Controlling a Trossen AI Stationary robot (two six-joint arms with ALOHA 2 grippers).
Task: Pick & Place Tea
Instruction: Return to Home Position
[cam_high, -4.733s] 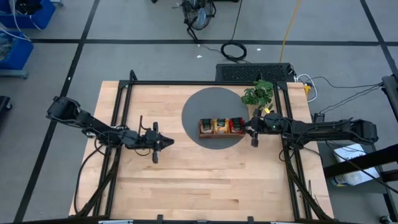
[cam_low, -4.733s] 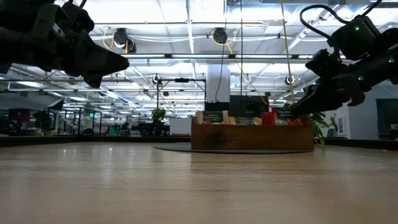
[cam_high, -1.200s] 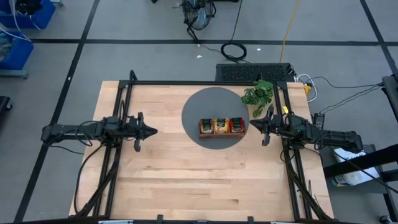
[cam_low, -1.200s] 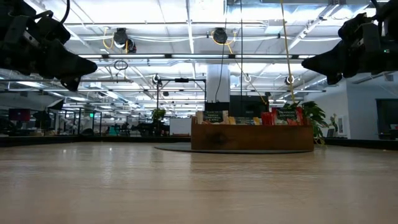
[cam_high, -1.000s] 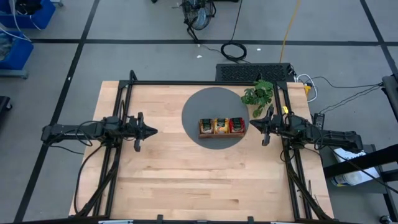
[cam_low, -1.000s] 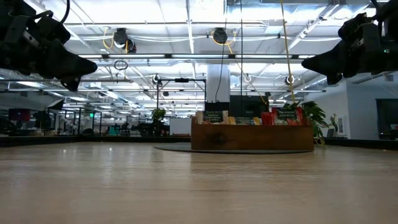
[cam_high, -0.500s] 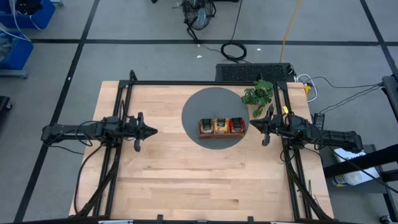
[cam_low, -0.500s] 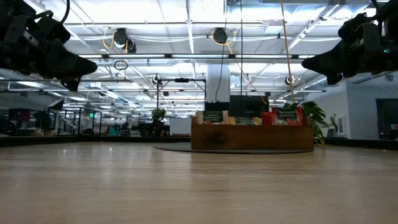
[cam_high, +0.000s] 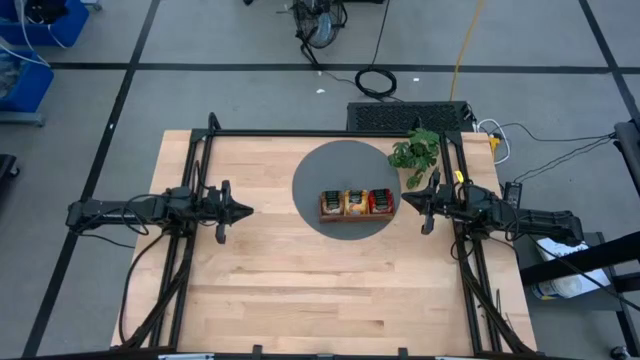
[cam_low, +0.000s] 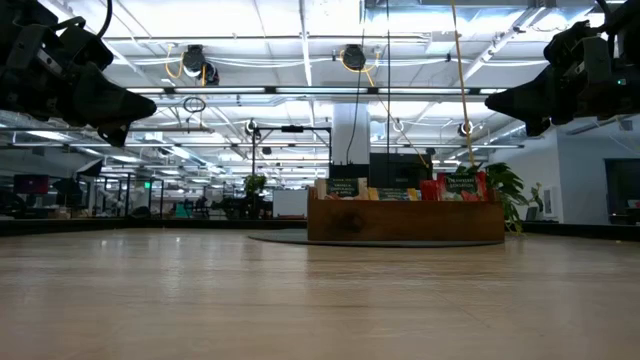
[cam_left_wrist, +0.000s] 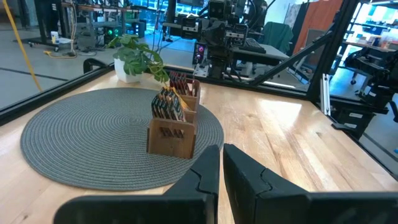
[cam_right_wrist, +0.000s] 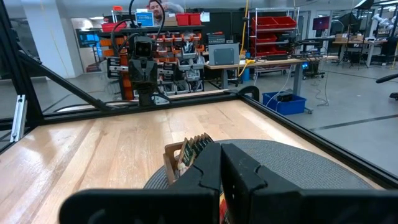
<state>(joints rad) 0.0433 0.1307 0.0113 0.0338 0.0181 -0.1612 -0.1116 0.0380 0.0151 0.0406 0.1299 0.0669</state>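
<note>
Hovering empty, fingers pressed together: left gripper (cam_high: 244, 212) near the pale wooden table's (cam_high: 300, 290) left edge, right gripper (cam_high: 405, 207), likewise closed, near its right edge. Between them, on a round grey woven mat (cam_high: 320, 170) toward the far edge, red, orange and pale tea sachets (cam_high: 356, 201) stand in a brown wooden three-compartment tray (cam_high: 357, 217), long axis pointing gripper to gripper; right gripper nearer.

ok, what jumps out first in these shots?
The wooden tray on the round grey mat, its three sections holding upright tea sachets. The left gripper and right gripper hang shut and empty on either side of it, pointing inward. A leafy plant stands by the mat's far right edge.
</note>
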